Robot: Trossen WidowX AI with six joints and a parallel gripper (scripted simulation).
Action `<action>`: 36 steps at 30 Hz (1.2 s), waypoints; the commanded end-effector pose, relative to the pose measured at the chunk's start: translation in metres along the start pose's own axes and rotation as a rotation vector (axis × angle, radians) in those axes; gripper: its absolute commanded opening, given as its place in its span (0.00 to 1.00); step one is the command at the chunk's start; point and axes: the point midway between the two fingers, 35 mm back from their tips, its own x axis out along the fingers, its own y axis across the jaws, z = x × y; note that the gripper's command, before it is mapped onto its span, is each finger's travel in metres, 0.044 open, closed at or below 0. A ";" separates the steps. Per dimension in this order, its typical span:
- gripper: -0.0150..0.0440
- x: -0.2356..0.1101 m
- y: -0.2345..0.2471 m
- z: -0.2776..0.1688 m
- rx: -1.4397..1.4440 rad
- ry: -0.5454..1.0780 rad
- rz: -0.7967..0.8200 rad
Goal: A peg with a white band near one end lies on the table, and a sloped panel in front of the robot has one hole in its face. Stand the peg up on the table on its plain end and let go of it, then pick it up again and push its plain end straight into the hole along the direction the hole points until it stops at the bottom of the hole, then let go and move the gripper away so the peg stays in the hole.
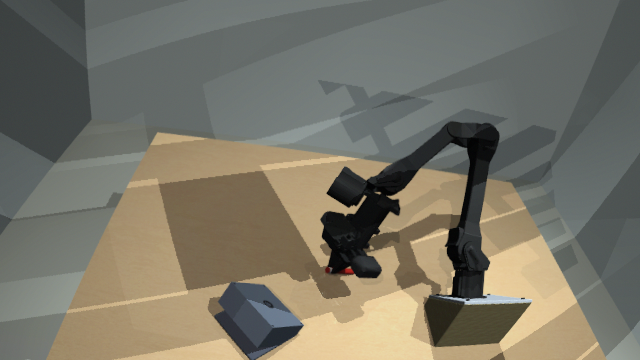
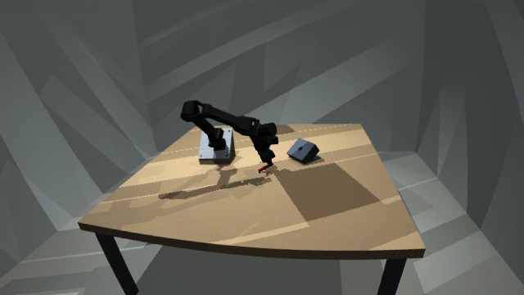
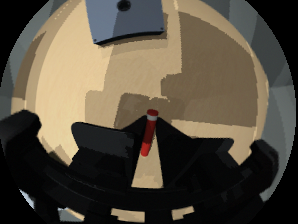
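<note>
The red peg (image 1: 341, 272) (image 2: 264, 167) (image 3: 148, 133) is held between my gripper's fingers, low over the table and tilted. In the wrist view it sticks out forward past the fingertips; its white band shows. My gripper (image 1: 350, 267) (image 2: 268, 162) (image 3: 150, 119) is shut on the peg. The grey-blue sloped panel (image 1: 257, 317) (image 2: 303, 150) (image 3: 129, 10) stands on the table a short way from the gripper, and the dark hole (image 1: 268, 303) (image 2: 300, 149) (image 3: 123, 4) shows in its face. In the wrist view the panel lies ahead and slightly left of the peg.
The arm's base block (image 1: 475, 315) (image 2: 216, 149) stands on the wooden table (image 1: 210, 165) (image 2: 319, 221). The table's edges lie far from the gripper.
</note>
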 end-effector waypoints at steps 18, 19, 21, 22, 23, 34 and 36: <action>0.34 -0.011 0.001 -0.008 -0.004 -0.178 0.003; 0.34 -0.012 0.001 -0.008 -0.005 -0.187 0.003; 0.34 -0.013 0.001 -0.009 -0.005 -0.204 0.003; 0.34 -0.013 0.001 -0.009 -0.005 -0.213 0.003; 0.34 -0.014 0.001 -0.010 -0.005 -0.222 0.003; 0.34 -0.019 0.001 -0.015 -0.006 -0.317 0.003; 0.34 -0.020 0.001 -0.016 -0.006 -0.334 0.003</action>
